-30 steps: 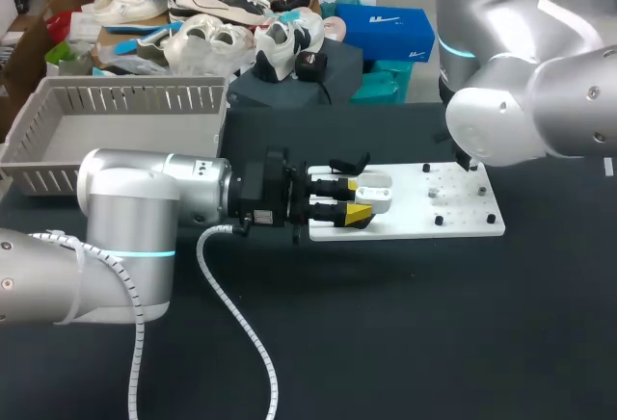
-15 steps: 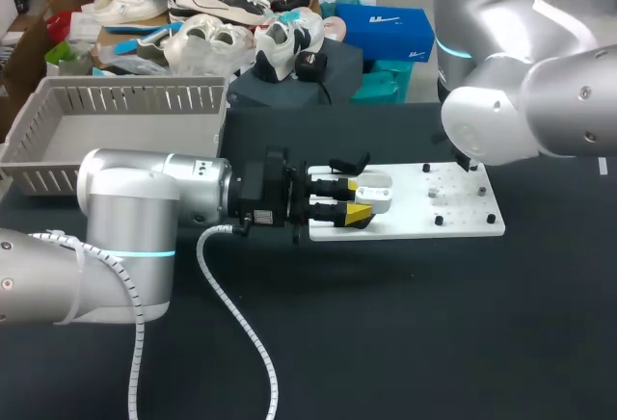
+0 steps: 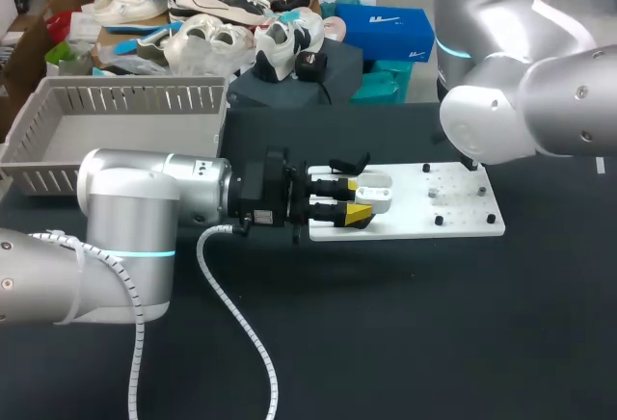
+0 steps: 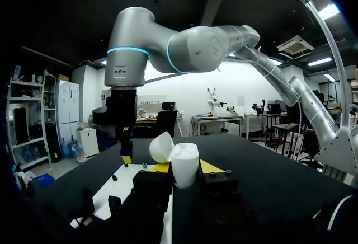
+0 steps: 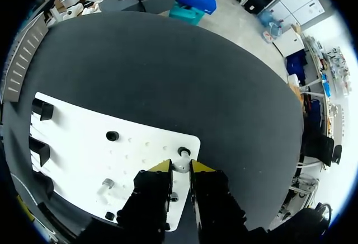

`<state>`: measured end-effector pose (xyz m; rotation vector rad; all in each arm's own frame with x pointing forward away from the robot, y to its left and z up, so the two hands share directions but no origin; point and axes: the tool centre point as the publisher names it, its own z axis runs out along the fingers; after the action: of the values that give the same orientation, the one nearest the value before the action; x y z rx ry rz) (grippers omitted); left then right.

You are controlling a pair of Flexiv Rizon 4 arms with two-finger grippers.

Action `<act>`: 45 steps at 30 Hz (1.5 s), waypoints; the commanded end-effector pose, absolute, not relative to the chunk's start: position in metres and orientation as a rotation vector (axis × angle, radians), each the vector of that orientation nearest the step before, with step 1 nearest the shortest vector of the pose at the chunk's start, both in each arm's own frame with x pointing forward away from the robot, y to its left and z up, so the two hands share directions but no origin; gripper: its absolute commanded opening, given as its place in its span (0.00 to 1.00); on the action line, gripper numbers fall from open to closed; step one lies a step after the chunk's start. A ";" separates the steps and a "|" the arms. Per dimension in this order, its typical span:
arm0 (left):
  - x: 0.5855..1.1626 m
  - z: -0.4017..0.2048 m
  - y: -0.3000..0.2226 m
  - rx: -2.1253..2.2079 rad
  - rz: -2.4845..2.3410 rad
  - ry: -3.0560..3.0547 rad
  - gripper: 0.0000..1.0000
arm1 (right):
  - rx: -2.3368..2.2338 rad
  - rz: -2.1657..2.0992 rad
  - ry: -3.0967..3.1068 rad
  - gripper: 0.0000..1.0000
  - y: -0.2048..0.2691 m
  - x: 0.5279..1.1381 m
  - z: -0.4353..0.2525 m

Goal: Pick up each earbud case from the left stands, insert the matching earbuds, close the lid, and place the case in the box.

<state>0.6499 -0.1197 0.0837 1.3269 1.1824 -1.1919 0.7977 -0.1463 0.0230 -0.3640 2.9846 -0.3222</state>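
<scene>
Black table [image 3: 434, 324], left end effector [image 3: 362, 200] clamping earbud case [image 3: 380, 195], right end effector [image 5: 180, 165] pinching earbud [image 5: 180, 169]

The table [image 3: 463, 343] carries a matte black cover that runs without a seam from its near edge to its far edge. The light falls evenly from above and leaves only soft, short shadows on the cover. In the right wrist view the same black surface looks finely grained, with a faint grey sheen.
</scene>
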 end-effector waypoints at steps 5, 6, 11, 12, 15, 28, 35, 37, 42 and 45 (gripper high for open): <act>0.649 0.083 -0.120 1.324 -1.189 1.182 0.00 | -0.357 -0.327 2.992 0.00 -0.144 0.798 0.023; 0.649 0.083 -0.120 1.324 -1.189 1.182 0.00 | -0.356 -0.329 2.992 0.00 -0.144 0.798 0.024; 0.649 0.083 -0.120 1.324 -1.189 1.182 0.00 | -0.344 -0.362 2.979 0.00 -0.143 0.792 0.033; 0.649 0.083 -0.120 1.324 -1.189 1.182 0.00 | -0.341 -0.363 2.974 0.00 -0.142 0.790 0.039; 0.649 0.083 -0.120 1.324 -1.189 1.182 0.00 | -0.327 -0.376 2.958 0.00 -0.140 0.783 0.053; 0.649 0.083 -0.120 1.324 -1.189 1.182 0.00 | -0.289 -0.376 2.837 0.00 -0.109 0.719 0.138; 0.649 0.083 -0.120 1.324 -1.189 1.182 0.00 | -0.323 -0.289 2.803 0.00 -0.075 0.686 0.173; 0.649 0.083 -0.120 1.324 -1.189 1.182 0.00 | -0.330 -0.270 2.799 0.00 -0.064 0.678 0.178; 0.649 0.083 -0.120 1.324 -1.189 1.182 0.00 | -0.362 -0.220 2.799 0.00 -0.034 0.662 0.187; 0.649 0.083 -0.120 1.324 -1.189 1.182 0.00 | -0.380 -0.183 2.801 0.00 -0.016 0.654 0.187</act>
<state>0.6498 -0.1197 0.0837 1.3269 1.1824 -1.1918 0.6684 -0.0207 0.1866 -0.3844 2.8657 -0.1844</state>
